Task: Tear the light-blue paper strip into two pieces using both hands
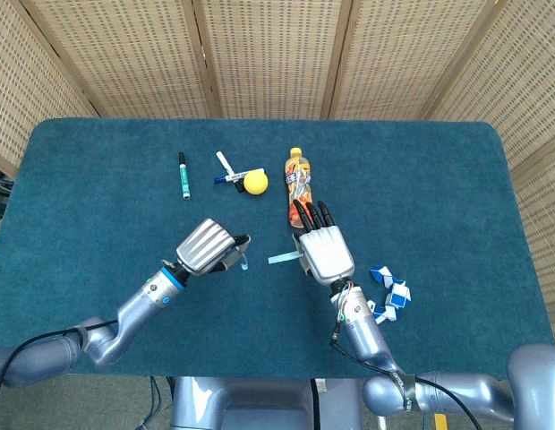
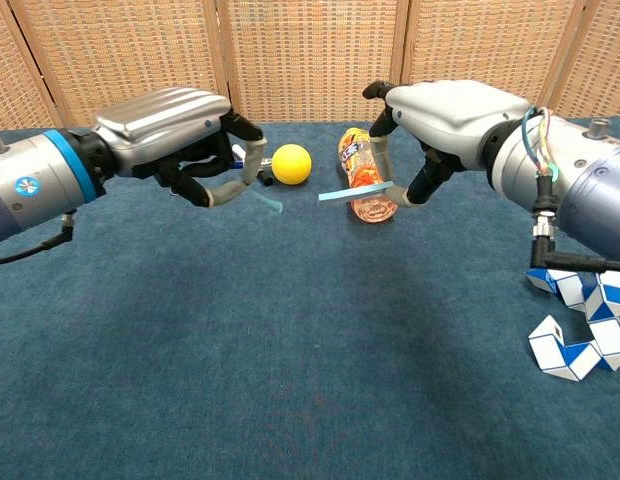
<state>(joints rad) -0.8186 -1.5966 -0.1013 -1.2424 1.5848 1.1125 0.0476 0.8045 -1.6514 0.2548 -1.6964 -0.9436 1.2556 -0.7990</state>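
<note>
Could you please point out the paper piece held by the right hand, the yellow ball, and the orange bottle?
Right hand's paper piece (image 2: 352, 191), chest view, mid-strip.
Yellow ball (image 2: 291, 164), chest view, its centre.
Orange bottle (image 1: 298, 182), head view, its label.

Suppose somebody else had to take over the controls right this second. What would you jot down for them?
Left hand: pinches the short torn-off piece of the light-blue strip.
Right hand: pinches the longer piece, which sticks out toward the left hand.
Both hands are raised above the table, with a clear gap between the pieces.
Done: the strip is in two.
Left: probably only setting the pieces down.
</note>
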